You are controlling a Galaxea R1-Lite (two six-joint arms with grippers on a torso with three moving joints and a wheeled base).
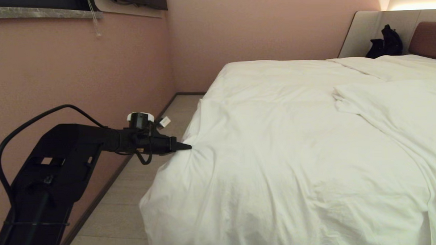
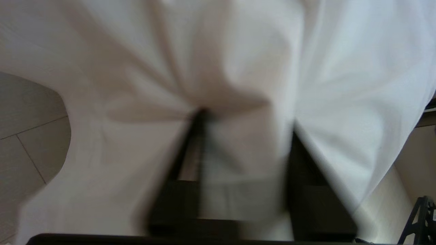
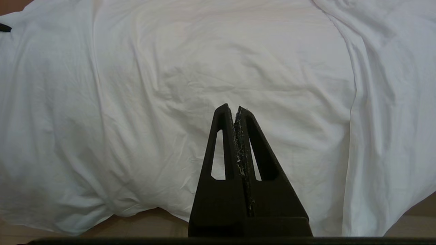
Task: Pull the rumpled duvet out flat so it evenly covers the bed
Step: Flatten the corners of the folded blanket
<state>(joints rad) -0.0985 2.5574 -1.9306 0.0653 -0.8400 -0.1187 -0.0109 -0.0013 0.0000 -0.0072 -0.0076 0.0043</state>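
floor strip (image 1: 147,168) between wall (image 1: 57,77) and duvet (image 1: 276,135) passable

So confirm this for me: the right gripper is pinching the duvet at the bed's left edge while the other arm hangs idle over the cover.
Wrong arm. It is the left gripper pinching the duvet at the bed's left edge, as the head view shows, fabric bunching at its tip. The right gripper is the idle one, jaws shut on nothing over the cover.
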